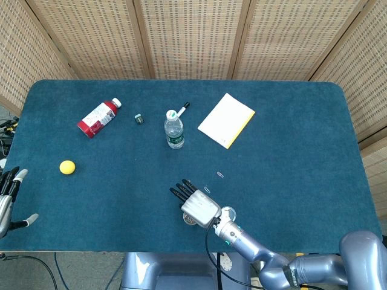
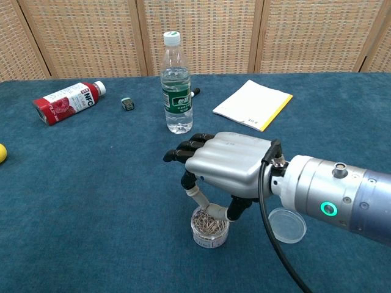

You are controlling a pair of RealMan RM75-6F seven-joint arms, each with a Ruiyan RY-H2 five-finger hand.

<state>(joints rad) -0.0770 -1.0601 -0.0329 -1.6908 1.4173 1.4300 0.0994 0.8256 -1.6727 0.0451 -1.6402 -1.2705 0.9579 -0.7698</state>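
Note:
My right hand (image 2: 231, 163) hangs low over a small clear jar of paper clips (image 2: 210, 227) near the table's front edge. Its thumb and one finger reach down and meet at the jar's mouth, while the other fingers (image 2: 183, 151) stretch forward. Whether a clip is pinched there is hidden. In the head view the right hand (image 1: 197, 205) covers most of the jar (image 1: 189, 220). The jar's clear lid (image 2: 287, 224) lies just right of it. My left hand (image 1: 8, 196) is off the table's left front corner, fingers apart, holding nothing.
Loose paper clips (image 1: 221, 174) lie on the blue cloth beyond the hand. Further back stand a water bottle (image 2: 176, 85) and a pen (image 1: 182, 109), with a red bottle (image 2: 66, 101) lying on its side, a small dark object (image 2: 127, 104), a yellow-edged notepad (image 2: 253, 104) and a yellow ball (image 1: 67, 167).

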